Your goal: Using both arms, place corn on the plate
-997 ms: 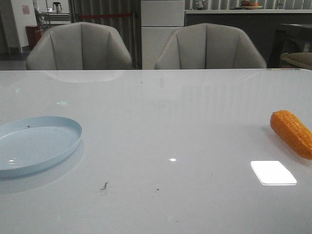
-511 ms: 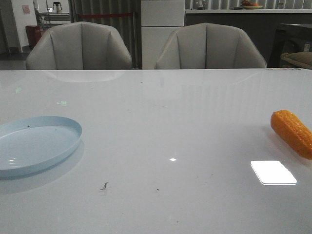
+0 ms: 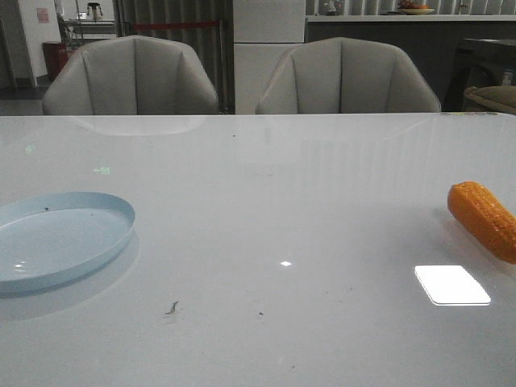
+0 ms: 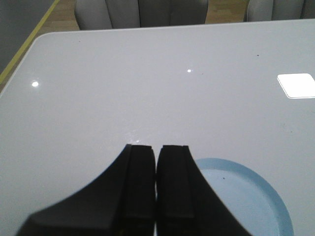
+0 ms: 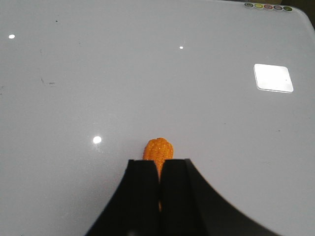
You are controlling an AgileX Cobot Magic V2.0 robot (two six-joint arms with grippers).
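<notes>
Broadly: glossy white table (image 3: 266,201), lightly marked with dark specks and carrying bright reflections of ceiling lights, one a sharp rectangle near the right edge. Beyond the far edge, two grey upholstered chairs (image 3: 133,76) side by side; behind these, a dim room with a white cabinet (image 3: 268,52) and a dark counter (image 3: 387,32) on the right.

Corn (image 3: 484,219) lay flat on the table at the far right of the front view, partly cut off by the frame edge. Long axis ran diagonally, rounded end toward the table's far side and centre, remainder toward the near right. Orange, glossy, with rows of bumpy kernels. Well apart from the plate (image 3: 60,238), which sat at the left edge: round, shallow, pale blue, low raised rim, a few dark specks inside.

Left hand (image 4: 156,181), seen only in its wrist view: black fingers pressed almost together with a thin slit between, nothing held, above the table with the plate's rim just beside it.

Right hand (image 5: 160,191), seen only in its wrist view: fingers likewise closed to a narrow gap, nothing gripped, poised over the corn (image 5: 158,150), whose tip showed just past the fingertips, in line with the slit.
</notes>
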